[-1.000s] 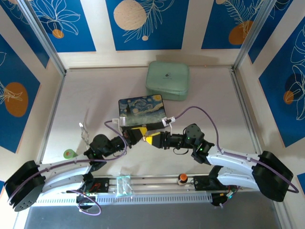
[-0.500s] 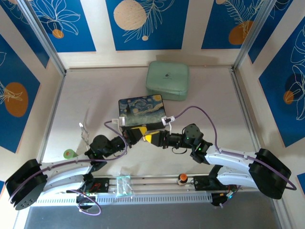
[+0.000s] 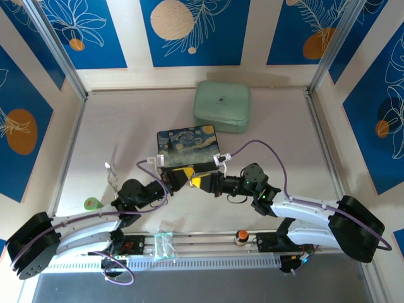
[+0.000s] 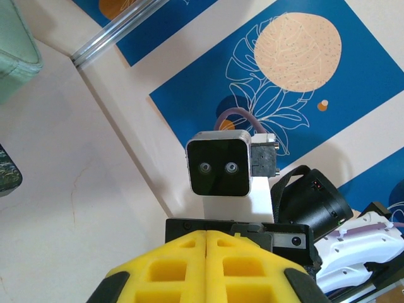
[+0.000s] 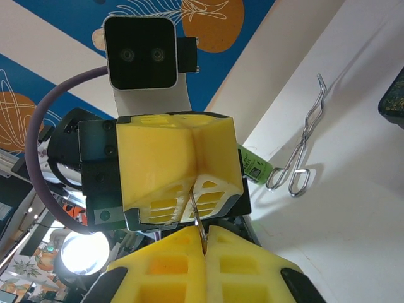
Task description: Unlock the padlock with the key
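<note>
Key (image 5: 198,218) sits pinched between the clamped fingertips of right gripper (image 5: 205,235), its far end in the seam of left gripper (image 5: 192,183), fingers pressed together too. Both tips meet just off the near edge of starry-night box (image 3: 186,140).

Now two white-shelled arms are seen, the left arm (image 3: 82,224) and the right arm (image 3: 309,214), each capped by bulky black joints and trailed by a purple cable (image 3: 265,150). Yellow, lattice-cut fingers (image 4: 170,271) are carried on black mounts, and a white-housed, black-faced camera (image 5: 140,52) with two lenses is fitted above.
</note>
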Robot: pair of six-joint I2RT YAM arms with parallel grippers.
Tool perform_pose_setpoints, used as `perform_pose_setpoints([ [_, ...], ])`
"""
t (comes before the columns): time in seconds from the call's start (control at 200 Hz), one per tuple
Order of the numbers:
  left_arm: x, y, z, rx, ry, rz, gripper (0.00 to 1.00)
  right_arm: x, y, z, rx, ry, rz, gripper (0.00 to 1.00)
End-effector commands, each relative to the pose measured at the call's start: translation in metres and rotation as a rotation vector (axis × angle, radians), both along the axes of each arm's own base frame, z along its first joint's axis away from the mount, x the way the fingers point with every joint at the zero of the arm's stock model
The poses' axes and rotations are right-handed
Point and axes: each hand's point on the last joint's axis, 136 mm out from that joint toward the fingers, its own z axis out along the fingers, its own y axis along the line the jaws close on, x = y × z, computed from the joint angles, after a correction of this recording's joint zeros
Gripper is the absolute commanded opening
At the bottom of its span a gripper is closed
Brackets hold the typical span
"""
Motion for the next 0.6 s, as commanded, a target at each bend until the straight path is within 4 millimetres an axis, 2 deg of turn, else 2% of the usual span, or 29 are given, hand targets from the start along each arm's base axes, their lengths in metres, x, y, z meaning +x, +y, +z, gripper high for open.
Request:
perform_pose_setpoints([
  [0.0,0.001,0.004,-0.011,0.029,0.024,0.025,0.01,0.0,0.004,0.012,-0.001,-0.039,-0.004,0.0],
  [0.03,0.003,0.007,-0.014,0.037,0.026,0.043,0.15,0.002,0.004,0.007,-0.031,-0.016,-0.015,0.0],
  [0.09,0.007,0.013,-0.019,0.064,0.029,0.088,0.54,0.005,0.003,-0.006,-0.097,0.024,-0.034,0.0],
  [0.145,0.012,0.018,-0.028,0.135,0.04,0.132,0.8,0.007,0.001,-0.019,-0.156,0.068,-0.049,0.0],
  [0.17,0.014,0.021,-0.033,0.187,0.045,0.151,0.87,0.008,0.0,-0.027,-0.189,0.097,-0.059,0.0],
  [0.195,0.016,0.024,-0.039,0.249,0.056,0.172,0.88,0.01,-0.002,-0.035,-0.224,0.128,-0.069,0.0],
  [0.2,0.016,0.025,-0.034,0.242,0.046,0.177,0.89,0.01,-0.003,-0.037,-0.231,0.135,-0.071,0.0],
  [0.265,0.021,0.038,-0.054,0.401,0.084,0.237,0.89,0.012,-0.008,-0.057,-0.304,0.216,-0.086,0.0],
  [0.355,0.02,0.046,-0.069,0.486,0.086,0.255,0.9,0.01,-0.013,-0.074,-0.328,0.282,-0.085,0.0],
  [0.595,0.016,0.035,-0.12,0.606,0.184,0.195,0.97,0.012,-0.035,-0.1,-0.431,0.341,-0.159,0.0],
])
